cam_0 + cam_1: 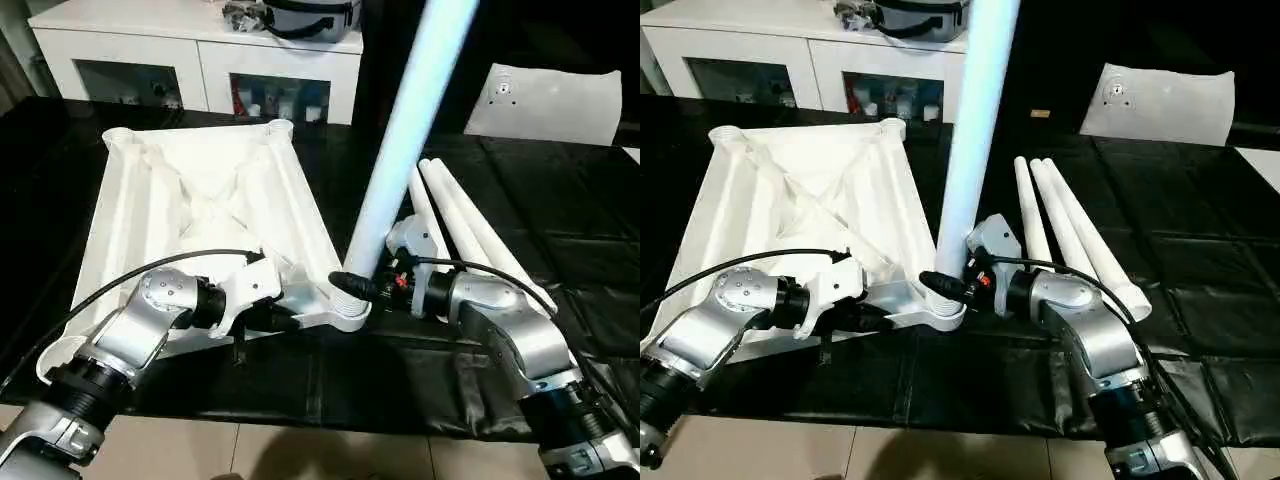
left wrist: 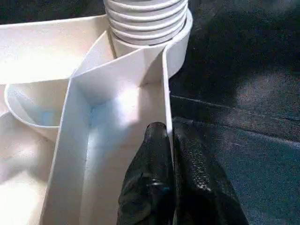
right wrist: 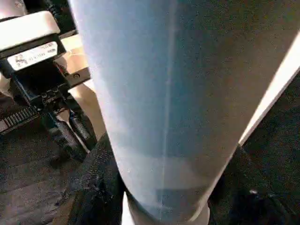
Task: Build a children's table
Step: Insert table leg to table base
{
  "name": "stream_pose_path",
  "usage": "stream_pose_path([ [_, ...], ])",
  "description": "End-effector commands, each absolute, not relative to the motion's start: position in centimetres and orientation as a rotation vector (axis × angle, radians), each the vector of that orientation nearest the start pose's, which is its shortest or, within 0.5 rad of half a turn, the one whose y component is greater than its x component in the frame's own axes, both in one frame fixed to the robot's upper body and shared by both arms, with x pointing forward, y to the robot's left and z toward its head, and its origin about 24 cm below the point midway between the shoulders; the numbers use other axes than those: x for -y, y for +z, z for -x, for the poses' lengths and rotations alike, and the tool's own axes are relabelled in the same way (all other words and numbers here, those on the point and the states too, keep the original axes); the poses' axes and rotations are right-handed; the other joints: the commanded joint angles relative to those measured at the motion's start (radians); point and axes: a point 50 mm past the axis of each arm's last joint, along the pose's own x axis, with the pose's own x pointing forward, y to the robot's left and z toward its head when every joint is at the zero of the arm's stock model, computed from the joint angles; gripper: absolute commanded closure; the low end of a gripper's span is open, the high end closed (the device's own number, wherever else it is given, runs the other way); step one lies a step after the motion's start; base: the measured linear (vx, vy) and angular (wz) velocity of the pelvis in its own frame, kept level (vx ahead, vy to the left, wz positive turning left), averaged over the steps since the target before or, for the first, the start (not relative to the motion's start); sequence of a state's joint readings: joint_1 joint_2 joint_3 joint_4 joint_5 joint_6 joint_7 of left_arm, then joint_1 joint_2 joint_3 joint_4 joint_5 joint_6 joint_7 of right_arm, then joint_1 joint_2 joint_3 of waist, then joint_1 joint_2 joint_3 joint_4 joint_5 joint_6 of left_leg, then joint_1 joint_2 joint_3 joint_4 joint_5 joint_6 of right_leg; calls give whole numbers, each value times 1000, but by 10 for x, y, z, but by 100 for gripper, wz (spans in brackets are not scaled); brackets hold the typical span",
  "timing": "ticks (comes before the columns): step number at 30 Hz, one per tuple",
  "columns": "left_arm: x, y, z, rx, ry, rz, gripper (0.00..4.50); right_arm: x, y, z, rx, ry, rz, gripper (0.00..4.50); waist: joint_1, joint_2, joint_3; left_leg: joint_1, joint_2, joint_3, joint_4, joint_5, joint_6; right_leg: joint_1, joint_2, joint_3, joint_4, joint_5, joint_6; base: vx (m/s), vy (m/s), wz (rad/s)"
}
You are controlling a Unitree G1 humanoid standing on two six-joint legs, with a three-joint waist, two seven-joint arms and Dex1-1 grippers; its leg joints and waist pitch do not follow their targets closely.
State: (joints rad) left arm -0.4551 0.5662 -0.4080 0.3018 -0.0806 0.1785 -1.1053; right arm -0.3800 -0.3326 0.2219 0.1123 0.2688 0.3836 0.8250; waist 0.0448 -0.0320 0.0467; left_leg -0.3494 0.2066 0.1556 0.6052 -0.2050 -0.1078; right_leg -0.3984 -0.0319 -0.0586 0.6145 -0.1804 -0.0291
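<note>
The white tabletop (image 1: 200,190) lies underside up on the black table, its X ribs showing. My left gripper (image 2: 169,133) is shut on the thin rim wall of the tabletop near its near right corner, one finger on each side. One white leg (image 1: 410,130) stands upright in that corner's socket (image 1: 345,315), and its ribbed end (image 2: 145,18) sits in the round collar. My right gripper (image 1: 352,285) is shut around the leg's lower end, its fingers (image 3: 93,178) on both sides. Three more legs (image 1: 1070,230) lie side by side on the table to the right.
A white chair back stands behind the black table at the back right. A white cabinet (image 1: 200,50) stands behind the table. The table's front edge (image 1: 300,420) runs just under my forearms, with pale floor below.
</note>
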Motion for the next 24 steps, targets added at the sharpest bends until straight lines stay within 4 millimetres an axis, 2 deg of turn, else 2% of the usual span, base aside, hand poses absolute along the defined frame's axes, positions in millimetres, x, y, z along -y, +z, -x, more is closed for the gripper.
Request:
stream_pose_path([
  [1,-156,61,-296,-446,-1280,-544,450,116,63,-288,-327,1074,83,258,0,6,-52,-1,19,0,-75,-179,14,45,-87,51,-92,-403,-96,0,0,0],
  [8,-153,65,-296,-413,-1315,-545,450,113,59,-290,-333,1072,59,258,3,6,-53,-2,20,1,-75,-169,15,47,-91,52,-88,-363,-114,0,0,0],
  [9,-154,64,-297,-414,-1313,-560,450,112,57,-291,-336,1072,57,258,2,2,-54,-3,20,1,-75,-168,16,47,-90,52,-87,-362,-115,0,0,0],
  [11,-155,64,-299,-414,-1308,-576,450,111,56,-292,-338,1072,56,258,1,5,-52,-1,19,1,-75,-179,15,45,-90,51,-90,-382,-112,0,0,0],
  [13,-159,66,-304,-412,-1280,-602,450,109,54,-295,-336,1067,50,259,1,4,-49,2,16,1,-75,-199,14,42,-91,50,-99,-448,-91,0,0,0],
  [15,-159,66,-305,-410,-1275,-602,450,108,54,-296,-334,1064,50,259,1,4,-49,2,17,0,-75,-204,12,41,-92,49,-101,-468,-84,0,0,0],
  [24,-151,68,-300,-384,-1293,-507,450,107,54,-300,-328,1054,37,259,-3,7,-49,1,19,-2,-77,-210,11,40,-92,47,-101,-465,-90,0,0,0],
])
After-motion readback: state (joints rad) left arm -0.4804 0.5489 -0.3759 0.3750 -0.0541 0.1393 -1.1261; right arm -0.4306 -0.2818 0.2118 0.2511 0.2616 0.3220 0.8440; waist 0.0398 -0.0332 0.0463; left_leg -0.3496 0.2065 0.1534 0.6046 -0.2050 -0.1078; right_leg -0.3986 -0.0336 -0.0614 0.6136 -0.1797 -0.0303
